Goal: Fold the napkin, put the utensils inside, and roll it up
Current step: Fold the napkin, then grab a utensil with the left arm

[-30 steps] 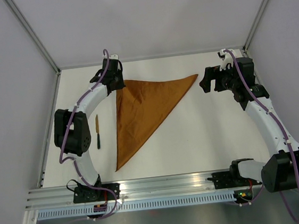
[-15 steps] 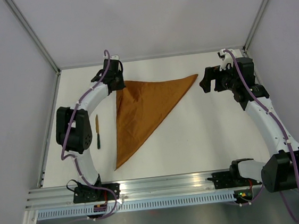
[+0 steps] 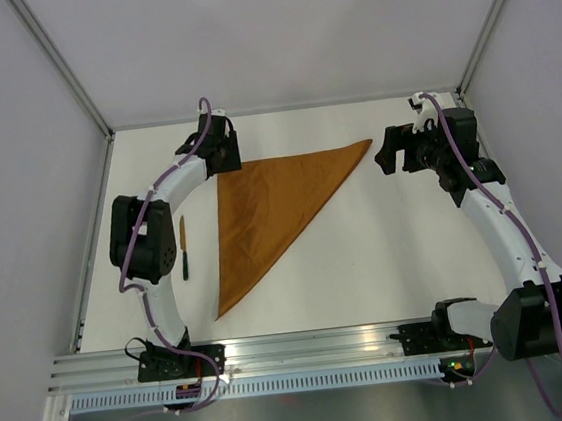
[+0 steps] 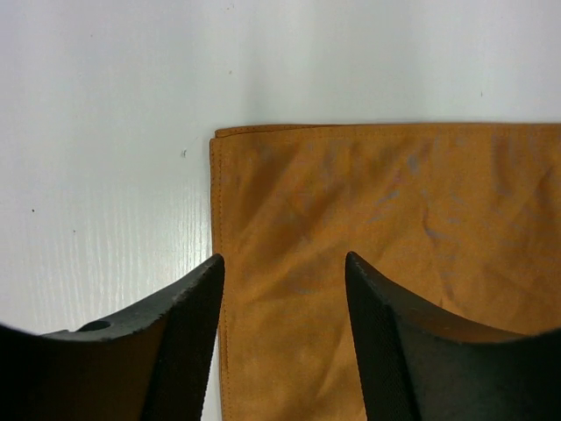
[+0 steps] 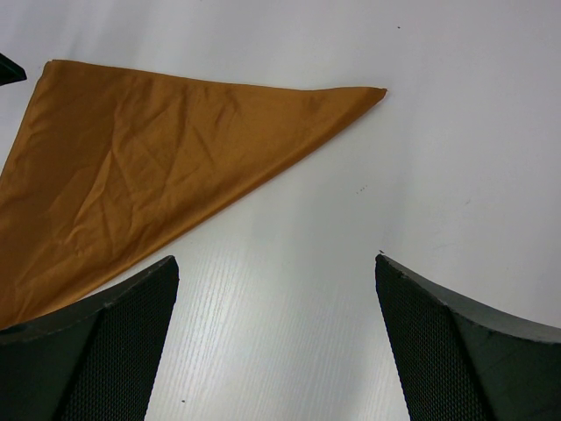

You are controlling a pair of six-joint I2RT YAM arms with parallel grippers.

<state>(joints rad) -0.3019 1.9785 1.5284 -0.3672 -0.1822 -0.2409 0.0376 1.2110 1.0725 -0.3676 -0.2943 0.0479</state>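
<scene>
Two grippers are seen, both with fingers spread apart and nothing clamped in either. The left gripper [image 3: 222, 162] is held over the far left corner of the napkin [image 3: 266, 207]. In the left wrist view that corner is seen just ahead of and between the two dark fingers [image 4: 175, 351], with the doubled edges of the cloth lined up. The fingers do not touch the cloth.

The napkin is folded into a triangle and laid flat on the white table [image 3: 387, 260]. From the left gripper, one edge runs across toward the right gripper [image 3: 383, 151] and another runs back toward the arm bases, ending in a point. The sharp far tip of the cloth lies just short of the right gripper, apart from it. In the right wrist view the tip is seen ahead of the fingers [image 5: 465, 351], with bare table between them and light creases across the cloth.

One dark utensil [image 3: 182, 251] is seen off the cloth, well behind the left gripper toward its base. It lies between the napkin's left edge and the black elbow joint [image 3: 141, 240] of the left arm, with the joint just beside it. Its far end looks paler. It is well apart from the right gripper, with the whole napkin in between.

Purple cables [image 3: 521, 246] are run along both arms. A metal rail [image 3: 305, 344] is fixed at the near edge, and pale walls [image 3: 18, 198] close in the table.
</scene>
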